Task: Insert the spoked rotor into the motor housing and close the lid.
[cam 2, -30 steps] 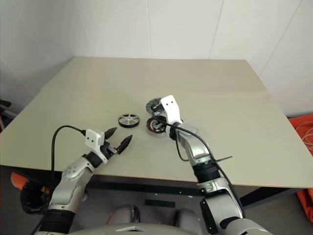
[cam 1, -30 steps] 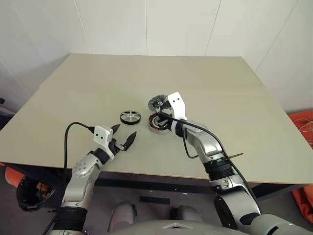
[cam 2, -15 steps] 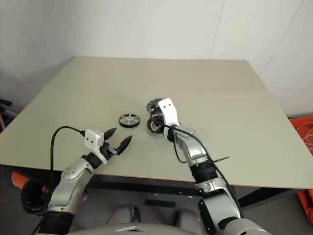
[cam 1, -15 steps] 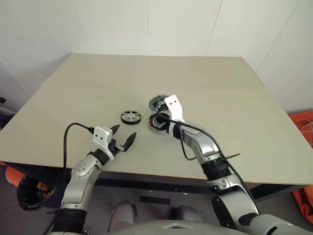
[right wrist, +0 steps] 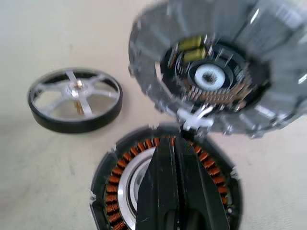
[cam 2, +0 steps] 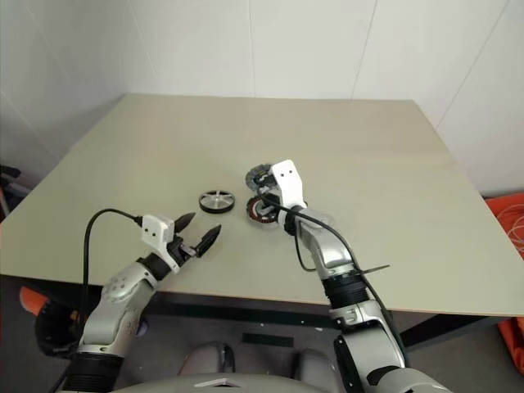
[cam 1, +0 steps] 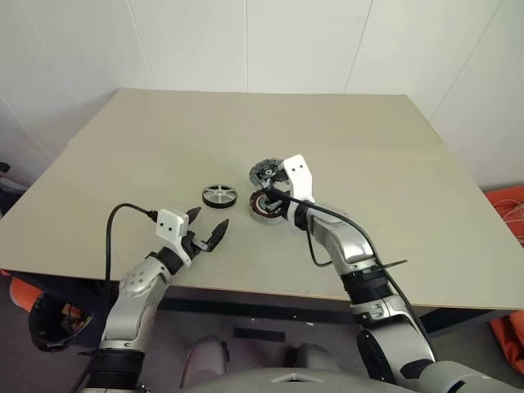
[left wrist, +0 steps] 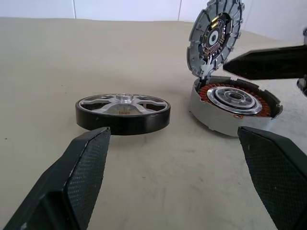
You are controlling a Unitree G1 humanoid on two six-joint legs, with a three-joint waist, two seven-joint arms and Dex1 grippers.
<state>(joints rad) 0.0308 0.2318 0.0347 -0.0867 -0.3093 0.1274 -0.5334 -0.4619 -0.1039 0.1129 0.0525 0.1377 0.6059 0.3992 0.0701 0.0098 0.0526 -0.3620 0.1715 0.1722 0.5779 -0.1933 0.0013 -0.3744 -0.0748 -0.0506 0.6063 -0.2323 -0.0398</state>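
Left gripper (cam 1: 206, 238) hovers nearest over the table (cam 1: 123, 155) edge, fingers spread wide and empty, aimed at the parts beyond it. Spoked rotor (cam 1: 219, 196) lies flat on the table, apart from the motor housing (cam 1: 264, 208) to its right, whose copper windings are exposed. Right gripper (left wrist: 249, 63), fingers pressed together and holding nothing, hangs over the housing beside the lid (left wrist: 215, 33), which stands raised on its hinge at the far rim.

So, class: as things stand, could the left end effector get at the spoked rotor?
Probably yes. The left end effector is open and faces the spoked rotor, which lies flat on the table with bare tabletop between them. The right end effector is over at the motor housing, off to one side.
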